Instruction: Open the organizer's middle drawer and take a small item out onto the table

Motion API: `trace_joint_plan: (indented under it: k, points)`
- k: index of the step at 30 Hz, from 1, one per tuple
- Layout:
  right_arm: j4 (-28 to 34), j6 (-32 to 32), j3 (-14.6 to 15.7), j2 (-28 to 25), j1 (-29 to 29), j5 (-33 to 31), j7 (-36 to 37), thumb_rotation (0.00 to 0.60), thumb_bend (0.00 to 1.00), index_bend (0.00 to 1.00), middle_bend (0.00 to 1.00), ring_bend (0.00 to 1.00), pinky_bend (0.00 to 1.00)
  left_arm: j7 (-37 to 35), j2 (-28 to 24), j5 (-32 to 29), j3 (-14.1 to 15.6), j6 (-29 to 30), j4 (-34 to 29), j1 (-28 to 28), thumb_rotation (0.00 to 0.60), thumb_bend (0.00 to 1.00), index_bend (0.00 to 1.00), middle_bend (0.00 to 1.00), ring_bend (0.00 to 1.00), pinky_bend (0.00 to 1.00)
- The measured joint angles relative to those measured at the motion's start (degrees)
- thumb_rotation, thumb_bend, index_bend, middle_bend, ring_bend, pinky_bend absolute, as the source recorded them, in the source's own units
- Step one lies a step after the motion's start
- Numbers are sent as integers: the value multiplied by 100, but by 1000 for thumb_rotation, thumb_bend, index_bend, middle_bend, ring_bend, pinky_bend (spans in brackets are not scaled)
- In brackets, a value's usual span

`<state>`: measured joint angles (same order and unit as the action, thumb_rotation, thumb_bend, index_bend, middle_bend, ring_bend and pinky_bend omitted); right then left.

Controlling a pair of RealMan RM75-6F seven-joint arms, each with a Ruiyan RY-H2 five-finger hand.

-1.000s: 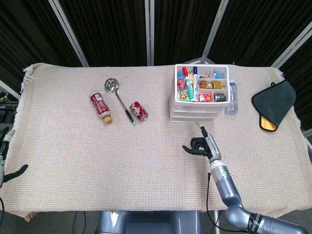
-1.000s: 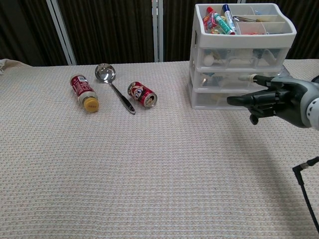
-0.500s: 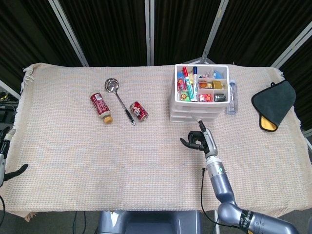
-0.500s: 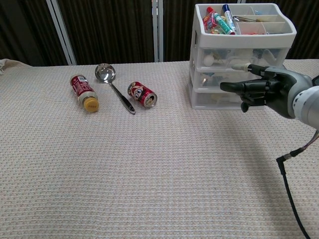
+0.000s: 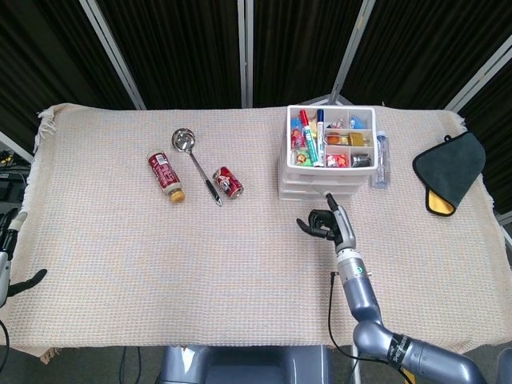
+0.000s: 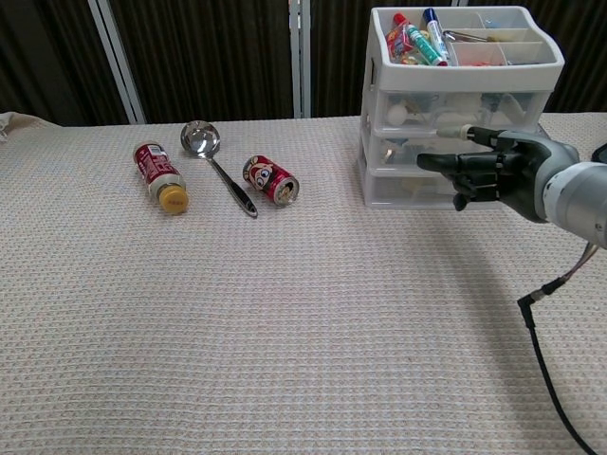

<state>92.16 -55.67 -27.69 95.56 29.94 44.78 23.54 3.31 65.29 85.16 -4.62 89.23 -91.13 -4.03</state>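
Observation:
The white organizer (image 5: 298, 171) stands at the back right of the table, with three drawers under a top tray of markers and small items. In the chest view its middle drawer (image 6: 414, 151) sits pushed in, small items dimly visible through the front. My right hand (image 6: 486, 171) hovers just in front of that drawer, fingers stretched out toward the left and holding nothing. From the head view the right hand (image 5: 324, 223) lies just before the organizer's front. My left hand (image 5: 8, 256) shows only partly at the far left edge, fingers apart and empty.
A red bottle (image 5: 166, 175), a metal ladle (image 5: 196, 165) and a red can (image 5: 227, 182) lie left of the organizer. A clear bottle (image 5: 380, 159) lies against its right side, and a dark cloth (image 5: 448, 170) sits at the far right. A black cable (image 6: 550, 365) hangs below my right arm.
My right hand has edged a little toward the organizer, at about the same height. The left hand has stayed put.

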Motion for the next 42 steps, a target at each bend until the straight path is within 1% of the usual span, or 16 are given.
trace_joint_plan:
  k: [10, 27, 31, 36, 42]
  points:
    - [-122, 24, -121, 18, 41, -40, 30, 600, 169, 173, 754, 815, 695, 5, -1, 22, -3, 26, 1, 5, 600, 20, 0, 0, 0, 0]
    - [-382, 191, -293, 83, 197, -234, 50, 600, 172, 227, 754, 815, 695, 78, 35, -43, -13, -57, 33, -29, 600, 20, 0, 0, 0, 0]
    - [-381, 224, -315, 95, 222, -245, 64, 600, 174, 266, 754, 815, 695, 81, 37, -49, -13, -69, 38, -35, 600, 21, 0, 0, 0, 0]
    - [-328, 253, -307, 103, 232, -246, 71, 600, 177, 343, 754, 815, 695, 77, 40, -59, -17, -77, 42, -39, 600, 20, 0, 0, 0, 0]
    - [-223, 420, -293, 68, 231, -325, 119, 600, 178, 383, 754, 815, 695, 71, 40, -55, -12, -82, 41, -41, 600, 21, 0, 0, 0, 0]
